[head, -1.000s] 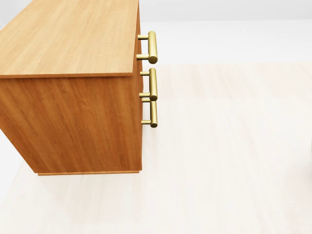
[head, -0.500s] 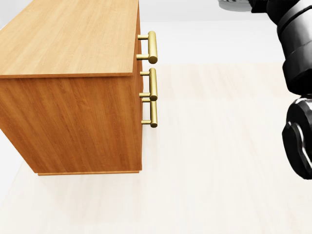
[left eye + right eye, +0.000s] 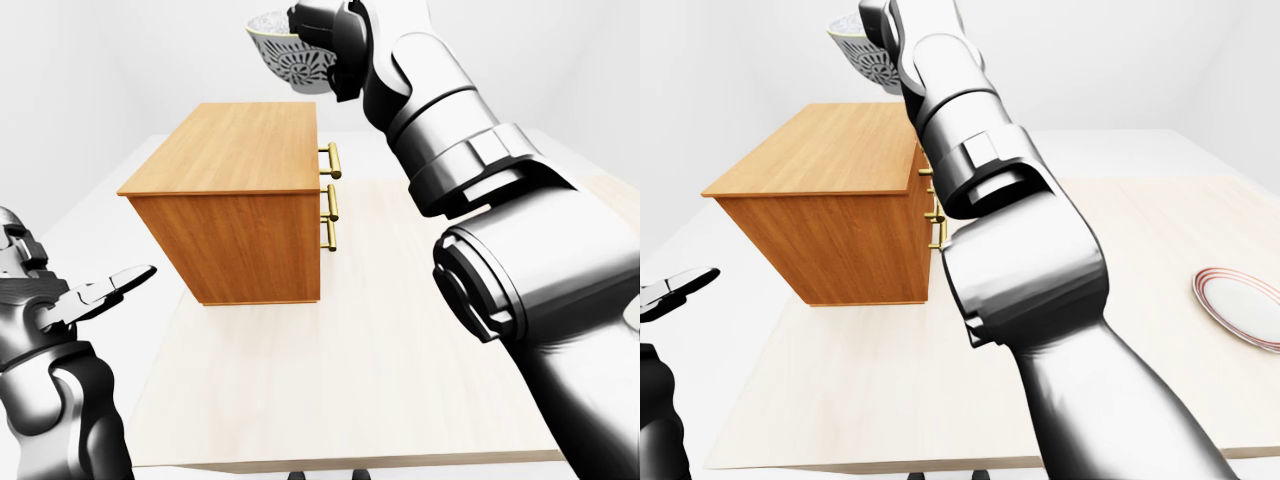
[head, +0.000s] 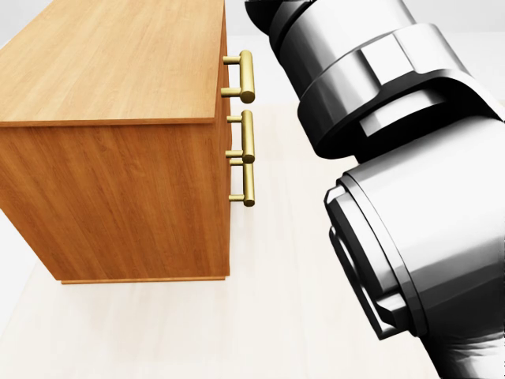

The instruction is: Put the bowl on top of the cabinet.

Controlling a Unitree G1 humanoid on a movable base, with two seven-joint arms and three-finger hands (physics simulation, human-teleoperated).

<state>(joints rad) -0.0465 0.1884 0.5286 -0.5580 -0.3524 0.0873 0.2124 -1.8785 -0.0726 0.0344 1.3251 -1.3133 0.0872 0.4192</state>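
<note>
Pale wooden table carries the cabinet. Your right hand grips the patterned bowl in the air, above the cabinet top in the left-eye view. Your left hand hangs low, fingers spread.

1. Looks like a bare sim room, kinda homey: plain white walls all round.
2. Pale wood counter carrying a wooden cabinet with brass handles.
3. Red-rimmed plate on it too.
</note>
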